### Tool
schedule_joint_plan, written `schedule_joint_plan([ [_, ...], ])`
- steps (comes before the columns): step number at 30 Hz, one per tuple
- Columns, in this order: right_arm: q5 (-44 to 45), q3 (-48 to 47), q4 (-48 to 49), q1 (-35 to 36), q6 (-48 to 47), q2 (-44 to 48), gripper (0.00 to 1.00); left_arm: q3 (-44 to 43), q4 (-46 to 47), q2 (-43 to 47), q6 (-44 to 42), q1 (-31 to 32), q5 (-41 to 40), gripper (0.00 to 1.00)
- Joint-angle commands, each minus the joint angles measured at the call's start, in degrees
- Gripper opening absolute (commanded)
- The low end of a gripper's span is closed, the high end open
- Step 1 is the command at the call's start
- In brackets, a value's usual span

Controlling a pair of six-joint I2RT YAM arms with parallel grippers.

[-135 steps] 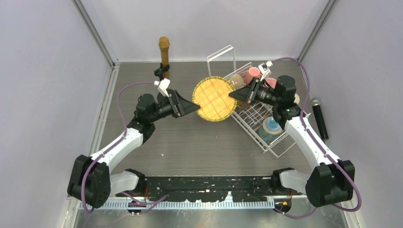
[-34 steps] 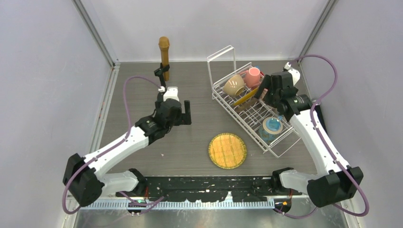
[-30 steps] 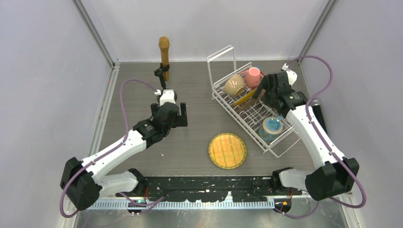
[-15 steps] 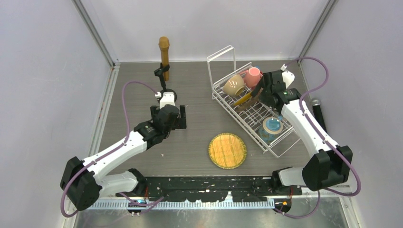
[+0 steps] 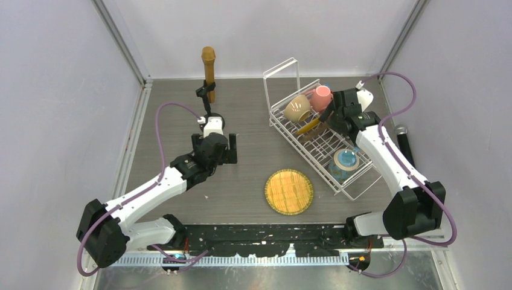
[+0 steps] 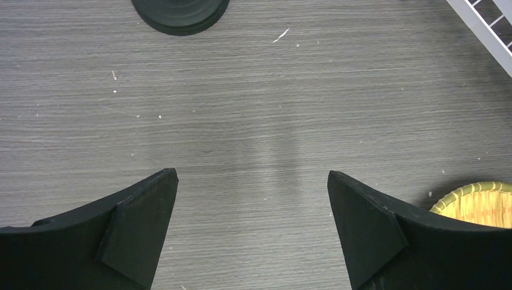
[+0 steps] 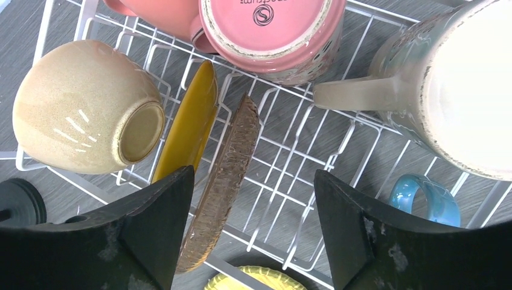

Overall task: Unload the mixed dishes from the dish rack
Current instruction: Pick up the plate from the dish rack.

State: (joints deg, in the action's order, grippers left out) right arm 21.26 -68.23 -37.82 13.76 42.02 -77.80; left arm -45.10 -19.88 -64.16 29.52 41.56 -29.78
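The white wire dish rack (image 5: 362, 184) stands at the right. It holds a beige bowl (image 5: 297, 109), a pink mug (image 5: 321, 96), a yellow plate on edge (image 5: 311, 125) and a cup with a blue handle (image 5: 346, 161). My right gripper (image 5: 329, 116) hangs open over the rack. In its wrist view the gripper (image 7: 253, 175) straddles the rim of a brown woven plate (image 7: 226, 175), which stands beside the yellow plate (image 7: 190, 121) and close to my left finger. A cream mug (image 7: 447, 84) lies at the right. A yellow-orange plate (image 5: 289, 191) lies flat on the table. My left gripper (image 5: 214, 151) is open and empty.
A brown microphone on a black stand (image 5: 208, 66) stands at the back left; its base (image 6: 179, 7) shows in the left wrist view. A black microphone (image 5: 406, 145) lies right of the rack. The rack's tall wire loop (image 5: 281, 66) rises at its far end. Walls enclose the table.
The yellow-orange plate, held up between both grippers earlier, now lies on the table. Over the last second my right gripper stayed almost still over the rack and its jaws narrowed. The left arm has come down since earlier and is now still.
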Motion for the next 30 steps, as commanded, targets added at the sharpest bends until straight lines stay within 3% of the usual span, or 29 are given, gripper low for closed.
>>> schedule_joint_plan([
  [1, 0.28, -1.65, -0.19, 0.13, 0.38, -0.82, 0.74, 0.15, 2.75, 0.02, -0.34, -0.08, -0.46, 1.0],
  [12, -1.05, -7.85, -5.29, 0.13, -0.53, -5.99, 0.53, 0.28, 2.48, 0.34, -0.28, -0.08, -0.38, 1.0],
  [17, 0.87, -13.34, -11.91, 0.13, -0.12, -10.19, 0.38, 0.54, 2.64, 0.62, -0.29, -0.08, -0.48, 1.0],
  [23, 1.09, -16.16, -14.95, 0.11, 1.09, -11.72, 0.35, 0.54, 2.98, 0.19, -0.5, -0.08, -0.28, 1.0],
  [30, -0.07, -19.01, -15.66, 0.13, 0.73, -12.57, 0.22, 0.42, 2.92, -0.41, -0.36, -0.08, 0.2, 1.0],
])
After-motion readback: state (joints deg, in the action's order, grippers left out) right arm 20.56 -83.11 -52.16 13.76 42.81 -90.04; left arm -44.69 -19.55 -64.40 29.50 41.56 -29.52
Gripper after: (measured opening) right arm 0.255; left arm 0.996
